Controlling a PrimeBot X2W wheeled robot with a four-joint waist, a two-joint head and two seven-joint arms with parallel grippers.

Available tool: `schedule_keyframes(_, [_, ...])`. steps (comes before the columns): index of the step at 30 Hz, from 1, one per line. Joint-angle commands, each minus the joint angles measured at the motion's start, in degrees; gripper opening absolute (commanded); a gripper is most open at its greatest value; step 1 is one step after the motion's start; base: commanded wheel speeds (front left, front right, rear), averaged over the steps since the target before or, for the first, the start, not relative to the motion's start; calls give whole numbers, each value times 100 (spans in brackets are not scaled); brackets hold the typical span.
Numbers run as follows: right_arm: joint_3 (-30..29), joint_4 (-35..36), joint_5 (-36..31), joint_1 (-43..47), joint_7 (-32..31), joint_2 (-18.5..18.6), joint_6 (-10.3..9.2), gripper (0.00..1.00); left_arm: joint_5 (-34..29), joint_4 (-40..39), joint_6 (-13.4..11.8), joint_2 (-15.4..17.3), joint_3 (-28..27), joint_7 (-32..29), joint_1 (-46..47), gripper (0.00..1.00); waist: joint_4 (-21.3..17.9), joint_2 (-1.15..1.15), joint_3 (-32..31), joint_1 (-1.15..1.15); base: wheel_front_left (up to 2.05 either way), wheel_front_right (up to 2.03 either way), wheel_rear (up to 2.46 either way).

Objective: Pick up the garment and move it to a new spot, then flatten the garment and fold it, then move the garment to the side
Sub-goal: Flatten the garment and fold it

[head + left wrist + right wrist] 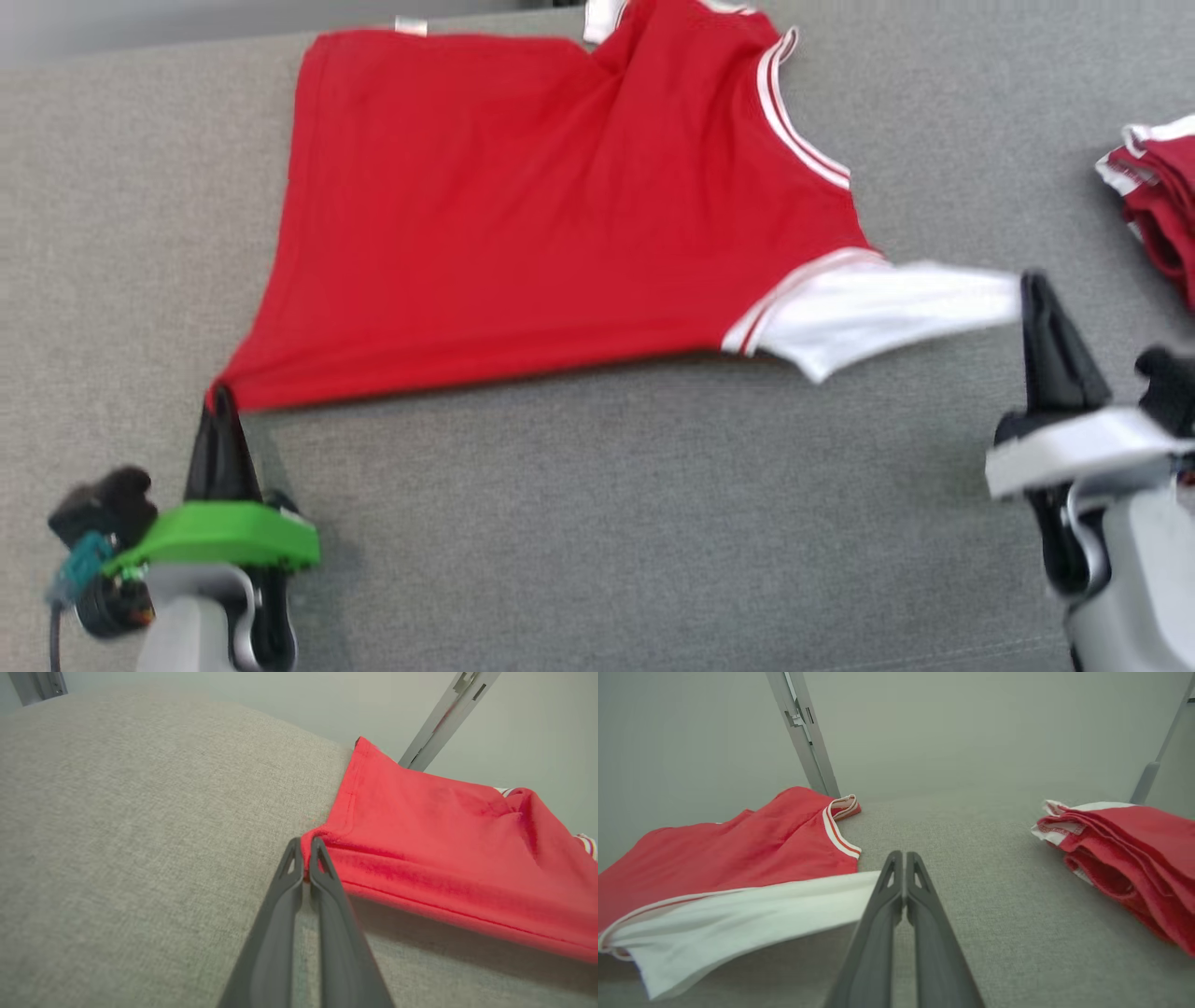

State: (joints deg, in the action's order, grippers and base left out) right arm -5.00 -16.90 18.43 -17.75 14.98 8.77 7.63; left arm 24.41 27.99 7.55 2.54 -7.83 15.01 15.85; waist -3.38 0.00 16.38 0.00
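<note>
- Flattening is the step in hand, I judge: the shirt (523, 215) lies spread on the grey table (607, 523), wrinkled near the collar, with its near edge lifted a little.
- My left gripper (221, 397) is pinched closed on the hem corner (322, 842).
- My right gripper (1032, 280) is pinched closed on the tip of the white sleeve (868, 317), which is stretched taut.
- A folded pile (1162, 196) sits well apart at the right.
- Next I'd draw both ends toward me evenly, lay the edge flat, then let go before folding. An uneven pull could skew the shirt.
</note>
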Motion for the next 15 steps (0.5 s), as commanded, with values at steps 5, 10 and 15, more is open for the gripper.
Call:
schedule_keyframes(5, [-144, -65, 45, 901, 26, -116, -27, 0, 200, -111, -105, 69, 240, 20, -859, 0, -13, 0, -725, 0, 0, 0, 0])
schedule_keyframes(10, [-161, -95, 51, 1524, 26, -197, -25, 0, 187, -338, -230, 65, 569, 20, -1515, 0, -2, 0, -1055, 0, 0, 0, 0])
schedule_keyframes(15, [-137, -119, 35, 2051, 26, -234, -25, 0, 80, -512, -279, 61, 865, 19, -2111, 0, 52, 0, -1291, 0, 0, 0, 0])
